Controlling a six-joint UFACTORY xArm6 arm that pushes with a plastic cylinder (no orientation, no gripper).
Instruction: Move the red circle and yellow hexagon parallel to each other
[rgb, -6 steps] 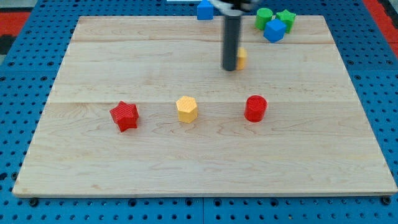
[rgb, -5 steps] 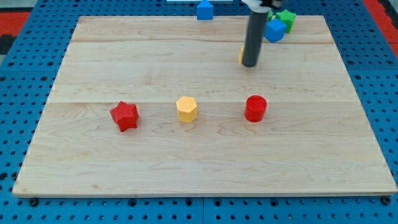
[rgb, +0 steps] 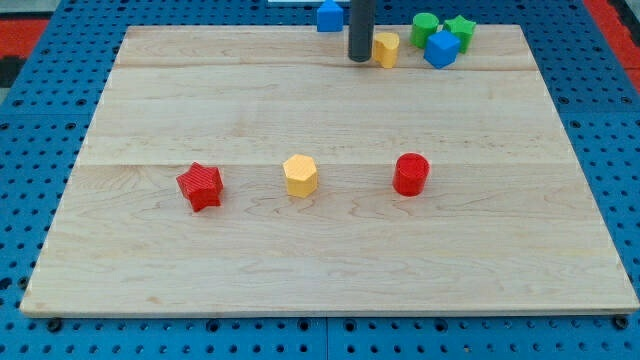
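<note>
The rod stands upright at the far edge of the wooden bench (rgb: 150, 110), its upper part cut off by the view's top. My tip (rgb: 359, 60) rests on the board just left of a small yellow block (rgb: 385, 48), touching it or nearly so; I cannot tell which. There are no fingers on this arm, only the bare rod, and it holds nothing.

The red circle (rgb: 410, 174) sits near the middle of the bench, to the right. The yellow hexagon (rgb: 300, 175) lies left of it, apart, and roughly level with it. A red star (rgb: 200, 186) lies further left.

At the far right, a green circle (rgb: 425, 28), a blue cube (rgb: 441, 48) and a green star (rgb: 461, 30) cluster together. Another blue block (rgb: 330, 15) sits left of the rod.
</note>
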